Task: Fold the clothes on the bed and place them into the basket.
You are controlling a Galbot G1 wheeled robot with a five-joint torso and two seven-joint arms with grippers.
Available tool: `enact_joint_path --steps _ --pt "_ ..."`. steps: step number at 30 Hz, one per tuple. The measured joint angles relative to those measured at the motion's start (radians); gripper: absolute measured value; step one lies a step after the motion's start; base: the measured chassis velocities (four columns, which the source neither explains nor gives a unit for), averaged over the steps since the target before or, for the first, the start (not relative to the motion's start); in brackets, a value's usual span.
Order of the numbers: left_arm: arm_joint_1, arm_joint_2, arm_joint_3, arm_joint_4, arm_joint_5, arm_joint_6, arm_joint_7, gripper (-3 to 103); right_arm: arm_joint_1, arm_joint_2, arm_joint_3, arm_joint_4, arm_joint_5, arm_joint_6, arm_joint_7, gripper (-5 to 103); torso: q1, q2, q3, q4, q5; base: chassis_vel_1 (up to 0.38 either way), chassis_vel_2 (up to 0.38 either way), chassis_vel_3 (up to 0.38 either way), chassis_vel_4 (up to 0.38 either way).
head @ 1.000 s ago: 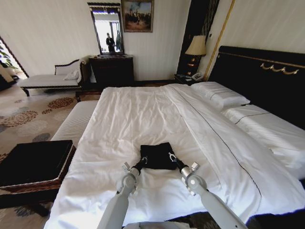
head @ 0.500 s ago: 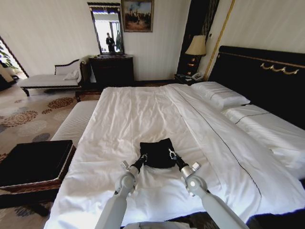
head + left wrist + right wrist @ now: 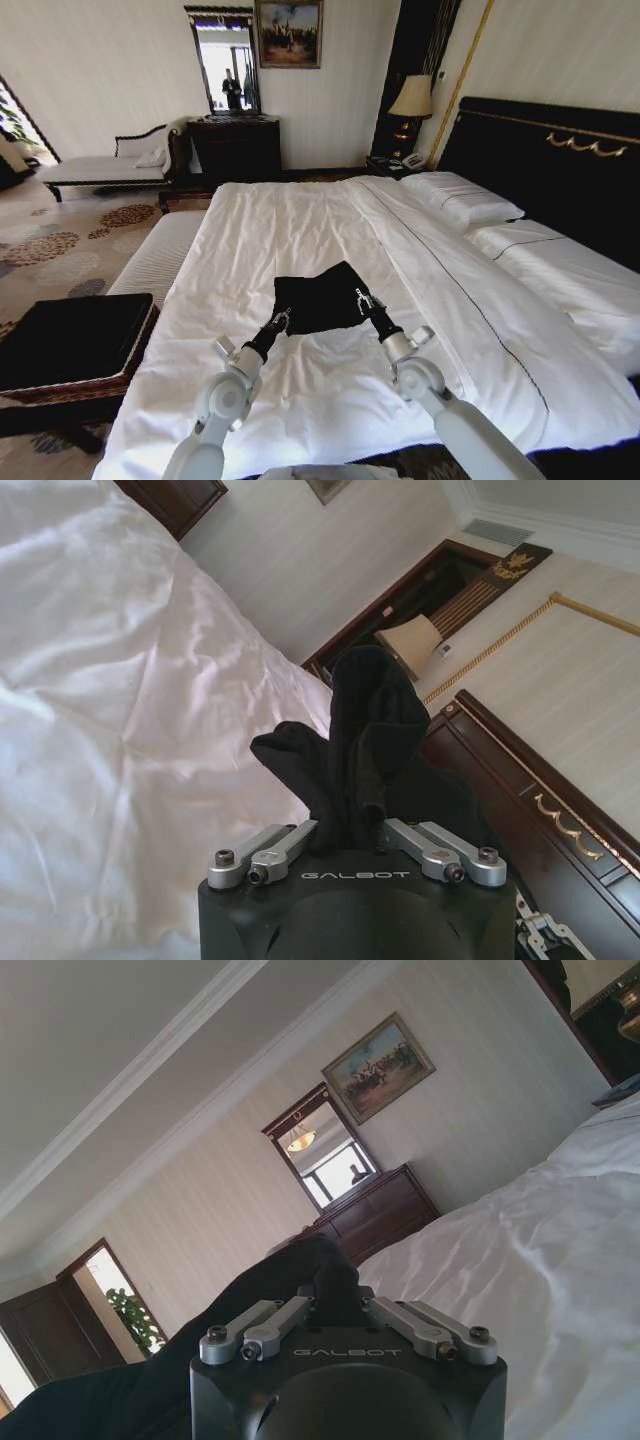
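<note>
black t-shirt (image 3: 318, 300) is being held stretched above the white bed (image 3: 300, 230), near its foot end. one edge is being pinched by the left gripper (image 3: 281, 319), fingers clamped on bunched cloth; the other edge is being gripped by the right gripper (image 3: 363, 301), likewise clenched. wicker basket (image 3: 70, 345) is sitting on a dark bench left of the bed.

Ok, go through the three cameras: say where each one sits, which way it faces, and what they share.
Head view: on the head, looking forward and down the bed; both arms show, left pincer and right pincer holding the T-shirt, basket to the left.
Left wrist view: on the left wrist, facing the headboard; the left pincer clamps black fabric.
Right wrist view: on the right wrist, facing the mirror; the right pincer grips fabric.
Shared: the T-shirt and the white duvet.
</note>
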Motion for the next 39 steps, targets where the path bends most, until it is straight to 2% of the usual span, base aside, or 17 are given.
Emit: enact_joint_path --steps 4,7,15,24,39 --pt "-0.012 0.005 0.009 0.027 0.001 0.001 -0.007 9 -0.01 0.033 -0.024 -0.012 -0.03 0.006 -0.005 9 0.0 0.0 0.0 -0.0003 0.0001 0.0 0.0 0.0 0.0" --pt "-0.028 -0.025 0.034 0.061 0.004 -0.002 -0.012 9 -0.017 0.054 -0.049 -0.018 -0.048 0.008 -0.001 9 0.0 0.0 0.0 -0.0002 0.0001 0.0 0.0 0.0 0.0" --pt "-0.033 -0.09 0.073 0.072 0.021 -0.002 0.005 9 -0.025 0.032 -0.08 -0.013 -0.058 0.008 -0.001 9 0.0 0.0 0.0 -0.0003 0.0002 0.0 0.0 0.0 0.0" --pt "0.001 -0.083 0.046 0.034 0.026 -0.003 0.011 9 -0.057 0.047 -0.08 -0.009 -0.069 0.008 -0.003 9 0.0 0.0 0.0 -0.0001 0.0001 0.0 0.0 0.0 0.0" --pt "0.038 -0.08 0.031 0.008 0.039 -0.006 0.012 9 -0.103 0.145 -0.076 -0.021 -0.113 0.018 -0.017 9 0.0 0.0 0.0 -0.0002 0.0001 0.0 0.0 0.0 0.0"
